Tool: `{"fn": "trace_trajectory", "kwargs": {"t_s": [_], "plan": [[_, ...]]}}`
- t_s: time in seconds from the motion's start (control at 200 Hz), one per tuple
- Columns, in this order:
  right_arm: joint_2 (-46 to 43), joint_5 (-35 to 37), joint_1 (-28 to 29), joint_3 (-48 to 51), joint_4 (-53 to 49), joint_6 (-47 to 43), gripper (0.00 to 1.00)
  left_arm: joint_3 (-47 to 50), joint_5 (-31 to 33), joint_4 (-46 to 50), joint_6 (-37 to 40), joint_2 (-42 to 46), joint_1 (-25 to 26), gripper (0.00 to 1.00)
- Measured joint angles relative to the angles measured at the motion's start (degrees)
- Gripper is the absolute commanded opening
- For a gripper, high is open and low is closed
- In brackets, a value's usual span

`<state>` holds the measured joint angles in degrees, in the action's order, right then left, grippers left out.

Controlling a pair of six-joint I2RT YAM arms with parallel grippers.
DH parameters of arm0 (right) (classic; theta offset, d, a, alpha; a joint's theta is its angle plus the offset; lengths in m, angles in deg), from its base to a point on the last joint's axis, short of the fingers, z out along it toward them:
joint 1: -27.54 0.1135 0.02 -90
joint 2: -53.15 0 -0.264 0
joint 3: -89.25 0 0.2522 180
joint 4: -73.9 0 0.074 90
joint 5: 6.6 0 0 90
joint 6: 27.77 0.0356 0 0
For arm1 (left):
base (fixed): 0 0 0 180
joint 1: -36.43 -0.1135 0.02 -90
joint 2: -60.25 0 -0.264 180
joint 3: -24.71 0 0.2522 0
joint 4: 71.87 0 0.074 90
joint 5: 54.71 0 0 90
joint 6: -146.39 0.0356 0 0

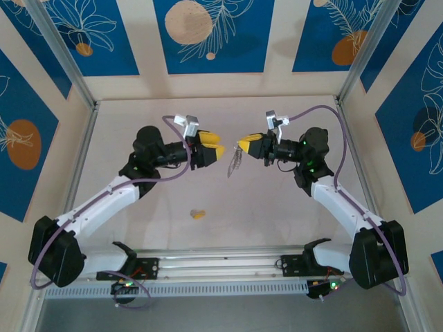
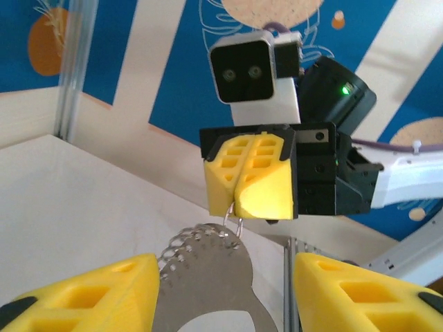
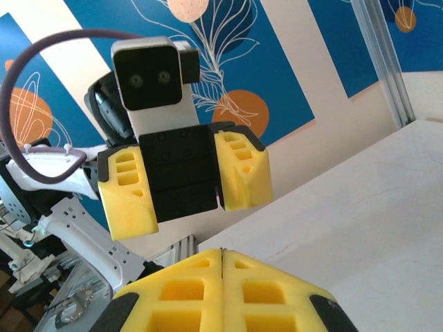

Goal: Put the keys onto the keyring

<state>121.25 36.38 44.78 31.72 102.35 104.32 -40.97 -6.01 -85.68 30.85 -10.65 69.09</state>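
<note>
The grey metal keyring (image 1: 233, 164) hangs in the air over the middle of the table, under my right gripper (image 1: 240, 145). That gripper is shut on a thin wire loop at the keyring's top (image 2: 235, 225). In the left wrist view the keyring (image 2: 208, 277), with its pale bumpy strip, sits between my left gripper's open fingers (image 2: 104, 294). My left gripper (image 1: 216, 153) faces the right one, a short gap apart. A tiny yellow-headed key (image 1: 198, 214) lies on the table, nearer the arm bases. The right wrist view has the right gripper (image 3: 222, 254) with fingers pressed together and the left gripper (image 3: 183, 190) open opposite.
White tabletop (image 1: 159, 228) inside blue-and-cream patterned walls, with metal frame posts (image 1: 66, 55) at the back corners. A rail (image 1: 221, 259) with the arm bases runs along the near edge.
</note>
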Motion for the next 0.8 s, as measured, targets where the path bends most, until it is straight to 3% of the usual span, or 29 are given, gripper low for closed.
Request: {"fn": "trace_trajectory", "kwargs": {"t_s": [0.365, 0.8], "plan": [[0.39, 7.26, 3.69, 0.83, 10.97, 5.11, 0.0, 4.15, 1.57, -16.55, -10.95, -3.56, -0.04, 0.61], [4.85, 10.56, 5.81, 0.72, 12.68, 6.49, 0.0, 4.87, 2.1, -26.86, -17.03, -6.12, -0.04, 0.59]]}}
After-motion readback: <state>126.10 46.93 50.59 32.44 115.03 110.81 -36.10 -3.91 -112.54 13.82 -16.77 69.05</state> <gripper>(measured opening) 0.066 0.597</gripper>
